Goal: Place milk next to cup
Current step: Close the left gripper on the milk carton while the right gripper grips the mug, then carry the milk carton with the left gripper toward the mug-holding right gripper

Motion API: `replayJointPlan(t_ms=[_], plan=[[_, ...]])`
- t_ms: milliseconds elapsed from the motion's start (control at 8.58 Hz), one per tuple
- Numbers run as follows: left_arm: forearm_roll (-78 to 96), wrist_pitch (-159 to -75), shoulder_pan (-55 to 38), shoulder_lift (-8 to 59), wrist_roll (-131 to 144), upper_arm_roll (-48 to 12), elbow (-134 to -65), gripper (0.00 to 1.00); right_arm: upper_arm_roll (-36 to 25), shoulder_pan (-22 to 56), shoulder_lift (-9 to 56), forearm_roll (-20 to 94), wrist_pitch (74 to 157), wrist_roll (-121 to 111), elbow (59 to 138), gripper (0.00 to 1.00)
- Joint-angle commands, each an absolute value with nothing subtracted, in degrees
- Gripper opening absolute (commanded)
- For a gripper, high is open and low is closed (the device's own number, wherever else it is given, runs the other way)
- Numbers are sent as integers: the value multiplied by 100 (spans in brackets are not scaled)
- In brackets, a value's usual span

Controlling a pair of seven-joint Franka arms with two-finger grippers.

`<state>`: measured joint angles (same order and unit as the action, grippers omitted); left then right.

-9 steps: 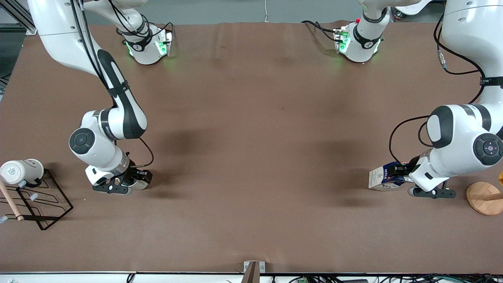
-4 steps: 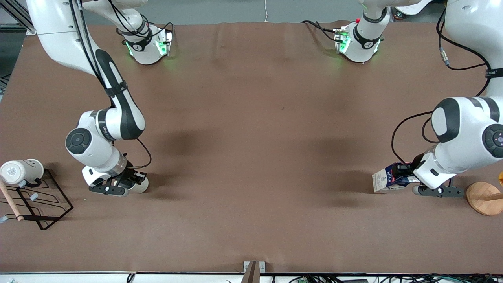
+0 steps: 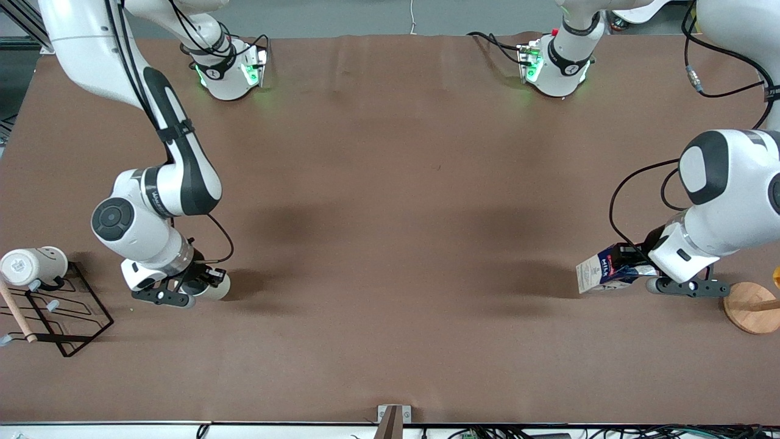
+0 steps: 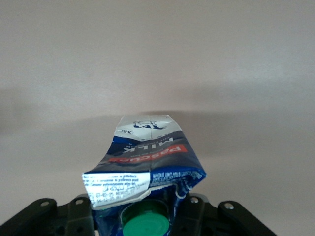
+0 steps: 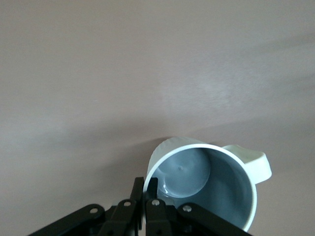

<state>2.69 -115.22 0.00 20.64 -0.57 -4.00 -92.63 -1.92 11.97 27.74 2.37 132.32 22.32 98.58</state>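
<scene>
Front view, read across: right gripper (image 3: pixel 194 291), jaws pinched on the rim of the small pale beige cup with blue-grey inside (image 3: pixel 214 286) at the right arm's end of the brown desk (image 3: pixel 390 213); left gripper (image 3: pixel 640 268), jaws clamped on the dark blue and white gable-top milk carton with green cap (image 3: pixel 600 275), tilted, long axis pointing toward the cup; the two are well apart, so each arm holds its own item

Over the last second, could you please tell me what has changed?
The left gripper closed on the milk and tilted it; the right gripper closed on the cup's rim and lifted it a little. White mug and rack unchanged.
</scene>
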Motion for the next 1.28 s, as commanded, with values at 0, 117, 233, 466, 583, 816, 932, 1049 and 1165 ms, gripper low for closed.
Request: replayJointPlan(t_ms=[0, 117, 233, 466, 583, 816, 932, 1049, 1165], plan=[[352, -11365, -17, 1855, 411, -649, -9229, 49, -228, 2017, 2663, 273, 12964, 3710, 9634, 0], [352, -11190, -9, 1854, 665, -816, -9054, 49, -229, 2378, 2663, 264, 12946, 4362, 9546, 0], [334, -10884, -17, 1854, 833, -939, -8879, 49, -229, 2791, 2698, 229, 12964, 4821, 9449, 0], [317, -10557, -18, 1837, 1307, -1255, -8685, 49, -237, 3503, 2872, 237, 13008, 5297, 9230, 0], [290, -10538, -18, 1837, 1640, -1474, -8675, 49, -237, 3759, 3161, 168, 13025, 5717, 8967, 0], [272, -10529, -18, 1837, 2203, -1879, -8648, 50, -264, 4103, 3777, 123, 13025, 5836, 8326, 0], [272, -10529, -18, 1846, 2441, -2072, -8648, 50, -264, 4139, 3979, 123, 13025, 5845, 8071, 0], [264, -10538, -26, 1846, 2696, -2240, -8640, 50, -264, 4174, 4138, 114, 13034, 5845, 7920, 0], [264, -10529, -35, 1846, 2890, -2389, -8640, 50, -272, 4184, 4288, 106, 13034, 5836, 7823, 0]])
